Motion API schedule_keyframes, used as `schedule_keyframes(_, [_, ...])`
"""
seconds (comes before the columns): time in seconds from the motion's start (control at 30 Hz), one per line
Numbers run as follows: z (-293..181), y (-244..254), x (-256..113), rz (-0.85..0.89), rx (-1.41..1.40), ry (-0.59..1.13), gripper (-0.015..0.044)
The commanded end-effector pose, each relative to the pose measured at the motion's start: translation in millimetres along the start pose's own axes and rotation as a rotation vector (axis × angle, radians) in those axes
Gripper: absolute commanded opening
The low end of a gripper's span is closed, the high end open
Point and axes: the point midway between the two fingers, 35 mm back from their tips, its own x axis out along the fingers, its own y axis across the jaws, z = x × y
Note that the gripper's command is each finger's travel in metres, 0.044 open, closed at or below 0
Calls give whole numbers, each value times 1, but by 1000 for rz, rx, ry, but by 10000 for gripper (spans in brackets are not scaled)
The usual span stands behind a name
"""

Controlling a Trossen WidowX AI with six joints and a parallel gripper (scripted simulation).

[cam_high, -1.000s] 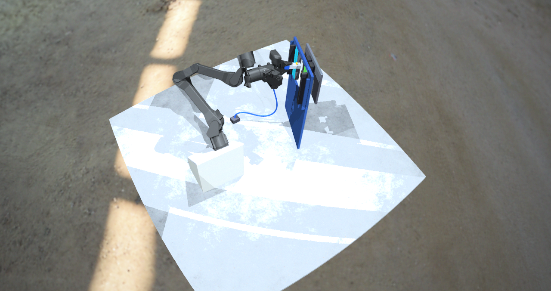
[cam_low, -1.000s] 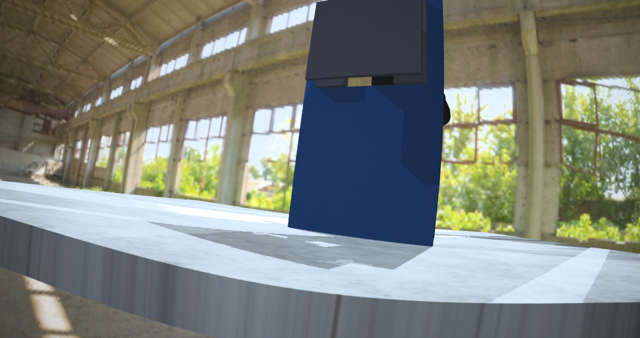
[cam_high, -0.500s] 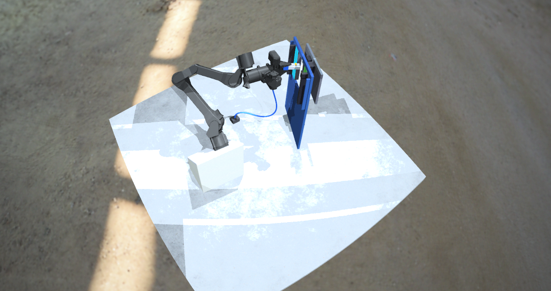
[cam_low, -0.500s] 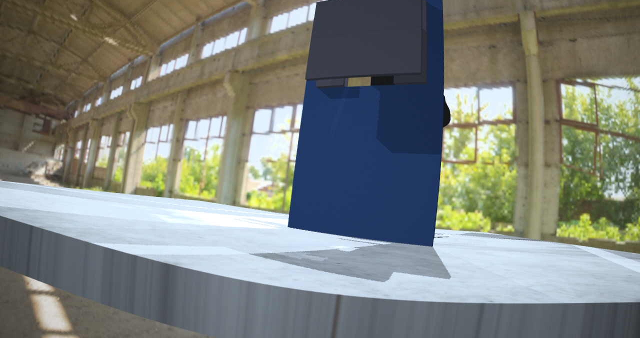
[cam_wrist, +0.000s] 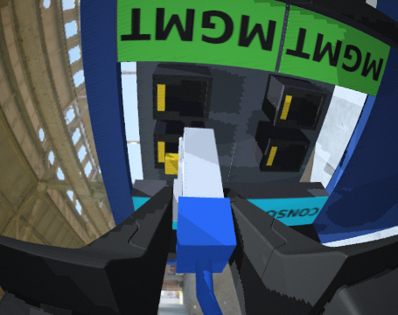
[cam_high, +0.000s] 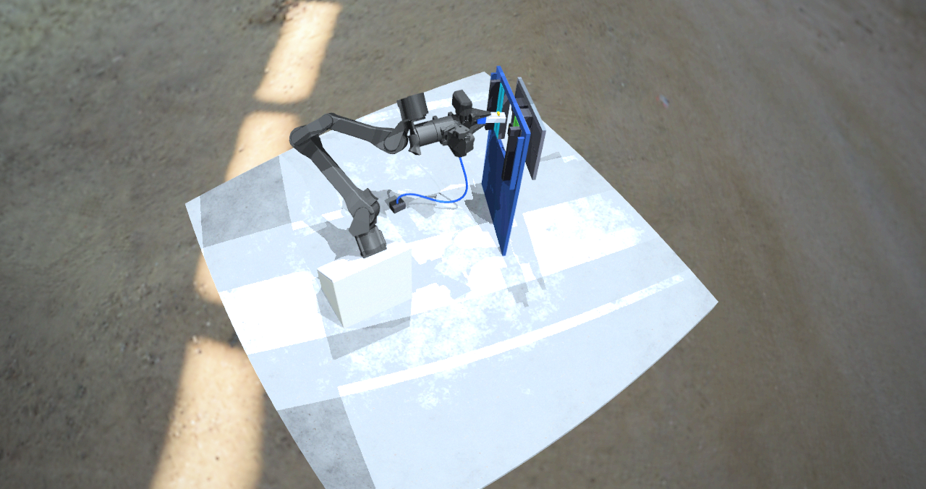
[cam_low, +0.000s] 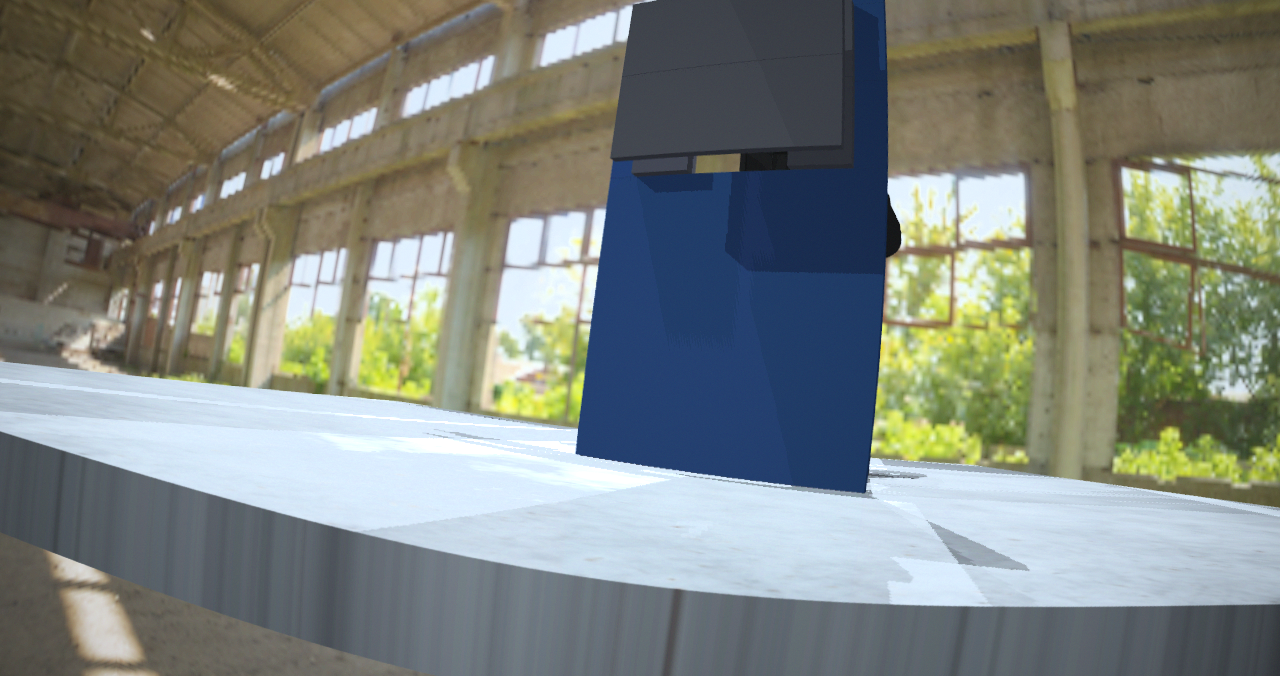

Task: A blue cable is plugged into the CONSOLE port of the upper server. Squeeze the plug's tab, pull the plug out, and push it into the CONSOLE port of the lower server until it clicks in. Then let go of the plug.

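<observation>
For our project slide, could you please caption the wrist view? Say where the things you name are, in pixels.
The gripper point(cam_high: 495, 121) point(cam_wrist: 197, 196) grips the blue-and-white plug point(cam_high: 495, 117) point(cam_wrist: 205, 220) before black ports point(cam_wrist: 296, 102) beneath green MGMT labels point(cam_wrist: 199, 52).

Plug point(cam_high: 496, 117) point(cam_wrist: 204, 219) in pincer point(cam_high: 487, 119) point(cam_wrist: 197, 196), before 4 ports point(cam_wrist: 183, 97).

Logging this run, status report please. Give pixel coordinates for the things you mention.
Gripper point(cam_high: 490, 120) point(cam_wrist: 197, 196) shut on blue-booted plug point(cam_high: 497, 117) point(cam_wrist: 205, 227). Plug before port block, seating unclear. Obstructions: fingers and plug hide part of view.
</observation>
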Motion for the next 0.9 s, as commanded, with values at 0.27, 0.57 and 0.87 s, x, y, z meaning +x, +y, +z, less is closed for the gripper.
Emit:
schedule_keyframes(0.27, [0,2,-7,6,-9,4,0])
schedule_keyframes(0.57, [2,2,-11,6,-9,4,0])
schedule_keyframes(0.87, [4,2,-14,6,-9,3,0])
